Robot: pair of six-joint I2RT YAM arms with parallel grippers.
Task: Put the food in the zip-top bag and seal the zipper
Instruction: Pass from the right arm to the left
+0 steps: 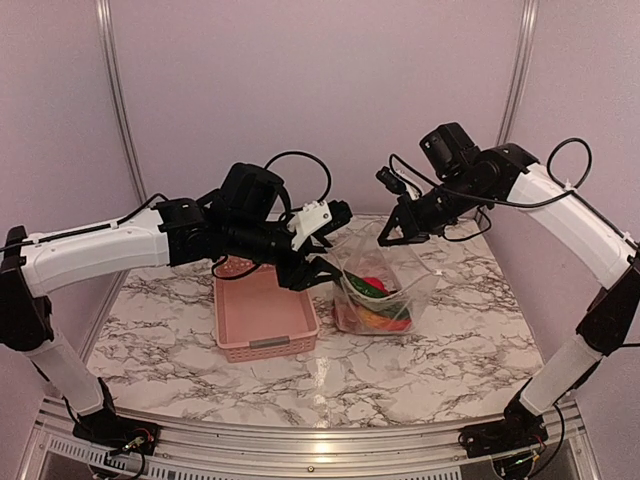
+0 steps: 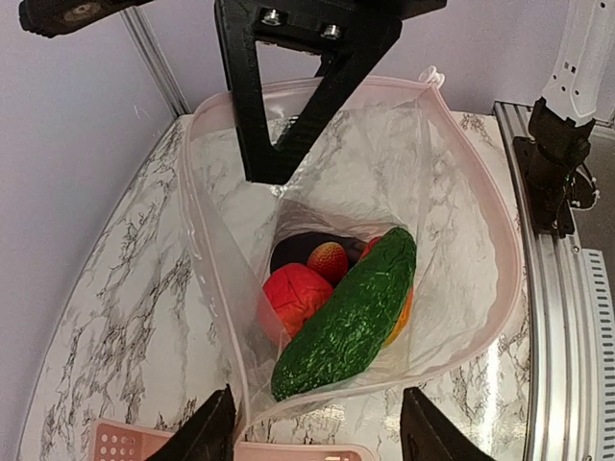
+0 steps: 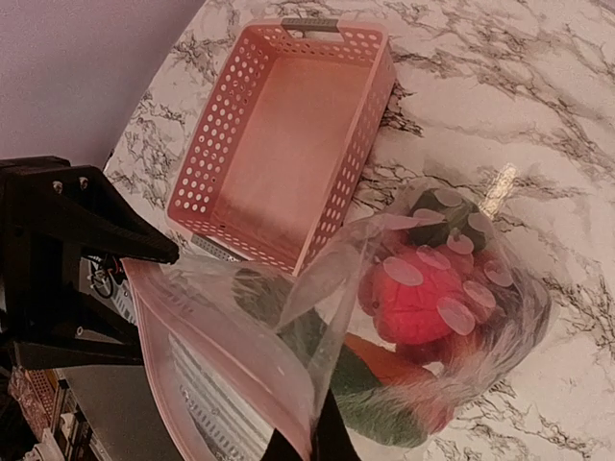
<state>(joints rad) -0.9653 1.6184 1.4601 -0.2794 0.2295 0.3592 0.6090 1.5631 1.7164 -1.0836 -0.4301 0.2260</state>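
- Zip-top bag (image 1: 385, 290): upright on bench (image 1: 470, 340), just right of pink basket (image 1: 265, 318), mouth gaping.
- Zipper (image 3: 211, 351): unsealed.
- Food (image 2: 336, 298): inside bag, at bottom; green cucumber (image 2: 351, 312) over red tomato (image 2: 293, 296) and orange-red fruit (image 2: 329, 259).
- Left tool (image 2: 322, 432): spread wide, astride mouth edge.
- Right tool (image 3: 306, 444): pinched tight on opposite mouth edge.

No readable txt, labels, brands or nos. in any view, incl. zip-top bag (image 2: 461, 221), pink basket (image 3: 279, 144).
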